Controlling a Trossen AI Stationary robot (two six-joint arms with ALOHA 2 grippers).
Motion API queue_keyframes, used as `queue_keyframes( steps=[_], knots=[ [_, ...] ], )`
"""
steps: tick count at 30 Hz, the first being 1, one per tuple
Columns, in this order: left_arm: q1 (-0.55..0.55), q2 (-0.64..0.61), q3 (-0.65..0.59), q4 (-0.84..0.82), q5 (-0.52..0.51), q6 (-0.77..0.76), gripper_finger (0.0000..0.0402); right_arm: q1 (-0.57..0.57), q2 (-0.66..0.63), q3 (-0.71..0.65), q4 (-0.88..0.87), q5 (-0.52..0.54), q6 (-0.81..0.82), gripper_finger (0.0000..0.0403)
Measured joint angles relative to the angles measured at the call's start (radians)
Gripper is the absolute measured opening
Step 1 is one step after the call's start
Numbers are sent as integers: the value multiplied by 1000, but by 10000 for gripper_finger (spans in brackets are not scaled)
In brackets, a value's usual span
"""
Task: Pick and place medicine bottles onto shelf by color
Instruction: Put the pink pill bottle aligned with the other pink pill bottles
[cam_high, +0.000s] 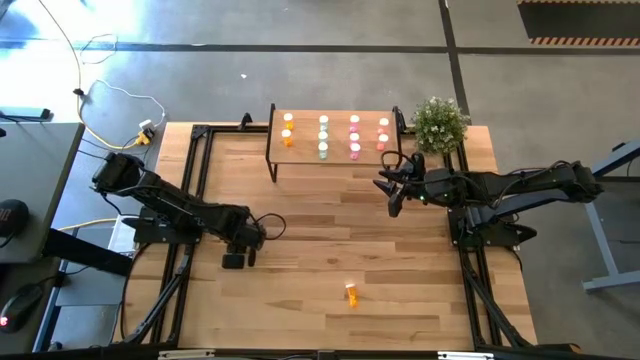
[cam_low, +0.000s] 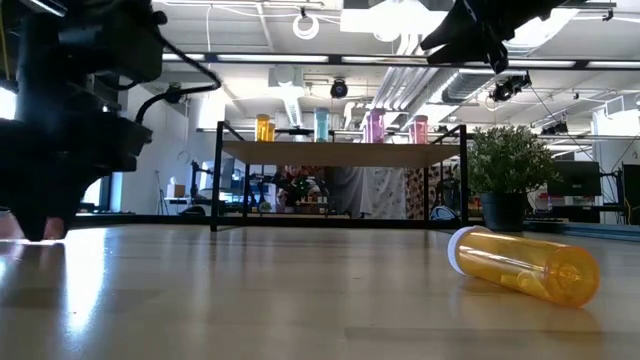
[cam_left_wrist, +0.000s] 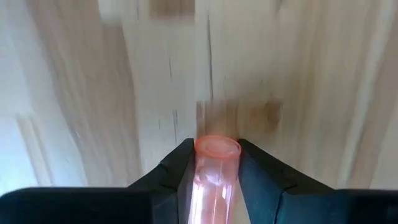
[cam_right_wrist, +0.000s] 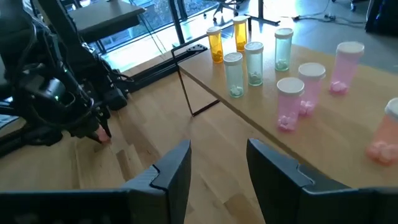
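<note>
A: From my console the worktop (cam_high: 330, 250) reads as pale planked wood with a satin sheen. The shelf (cam_high: 335, 160)?

B: I see light wood on thin matt black metal legs. The bottles (cam_right_wrist: 249, 59) look like translucent glossy plastic; the left pincer (cam_left_wrist: 213, 171) has matt black fingers.

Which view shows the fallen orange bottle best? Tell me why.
The low view: the orange bottle lies on its side close to the camera, white cap and clear body plain. The high view shows it only as a small speck on the table. Neither wrist view shows it.
</note>
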Motion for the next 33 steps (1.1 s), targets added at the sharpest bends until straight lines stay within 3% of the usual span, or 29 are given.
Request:
queue_keyframes(
  steps=[11,17,26,33],
  knots=[
    [0,-2,173,6,-18,150,100,0,0,0,-6,-37,31,147],
    [-8,-2,322,7,-114,321,102,0,0,0,-5,-55,134,147],
    [-72,-3,510,114,-403,840,103,0,0,0,23,-225,398,147],
    [-103,-4,544,319,-512,1278,103,0,0,0,156,-314,572,147]
  ],
)
